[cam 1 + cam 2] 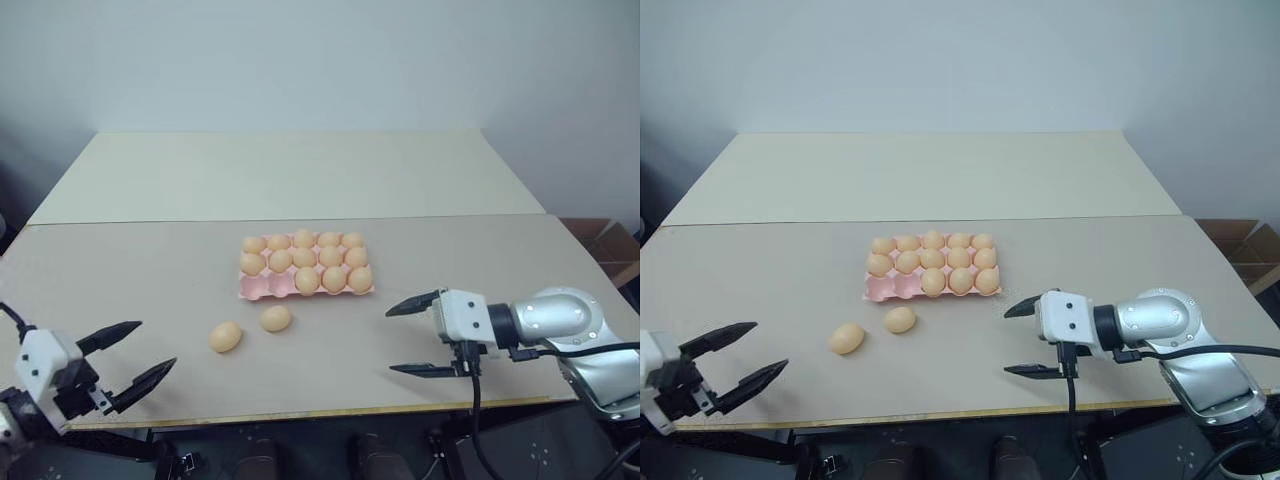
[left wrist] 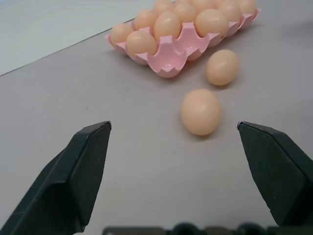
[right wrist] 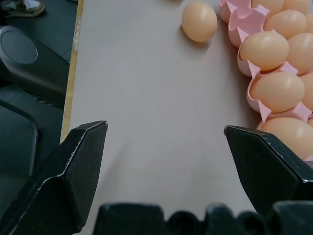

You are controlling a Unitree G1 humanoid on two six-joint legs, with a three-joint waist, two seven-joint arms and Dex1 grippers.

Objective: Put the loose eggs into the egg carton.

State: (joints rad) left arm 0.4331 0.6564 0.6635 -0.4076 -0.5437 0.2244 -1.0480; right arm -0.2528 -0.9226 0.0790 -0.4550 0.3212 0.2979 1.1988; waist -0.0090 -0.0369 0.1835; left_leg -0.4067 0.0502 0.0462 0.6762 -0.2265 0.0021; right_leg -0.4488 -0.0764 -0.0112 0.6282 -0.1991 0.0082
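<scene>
Bare tabletop (image 1: 130,270) stretches across the left and lower centre of the frame, broken only by two loose eggs (image 1: 225,337) lying below the egg carton (image 1: 256,288). The carton's two lower-left cups stand empty, open from the near side.

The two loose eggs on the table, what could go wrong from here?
The two loose eggs lie bare on the flat table, so a nudge from the open left gripper could roll them away. The egg carton has only two empty cups, both at its near-left corner, beside seated eggs.
</scene>
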